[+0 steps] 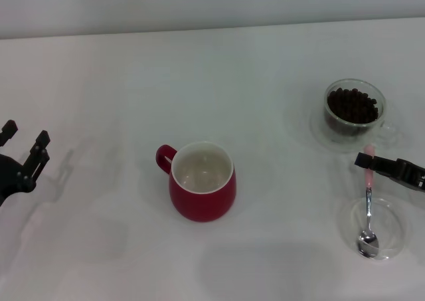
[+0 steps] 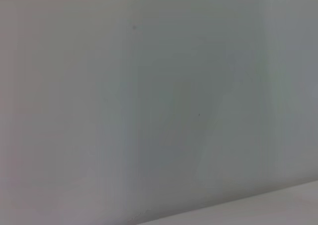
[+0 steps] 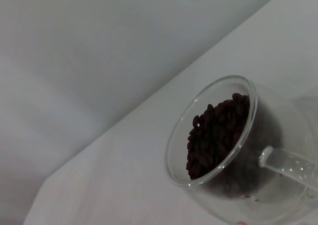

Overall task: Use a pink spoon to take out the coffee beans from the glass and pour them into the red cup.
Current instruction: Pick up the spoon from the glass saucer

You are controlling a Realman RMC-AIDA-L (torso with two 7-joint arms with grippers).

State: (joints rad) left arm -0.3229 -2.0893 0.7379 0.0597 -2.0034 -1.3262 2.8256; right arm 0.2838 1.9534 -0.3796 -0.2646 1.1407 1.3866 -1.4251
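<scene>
The right pincer (image 1: 369,163) is closed around the pale pink handle of the small metal spoon (image 1: 367,211), whose bowl rests in a flat clear dish (image 1: 393,216). I think the pick-up step is on; next comes a lift toward the clear round glass (image 1: 353,109) full of dark coffee beans (image 1: 352,105). The deep red cup (image 1: 202,181) looks empty. The left pincer (image 1: 25,147) waits partly open, far left above the white surface (image 1: 119,82).
</scene>
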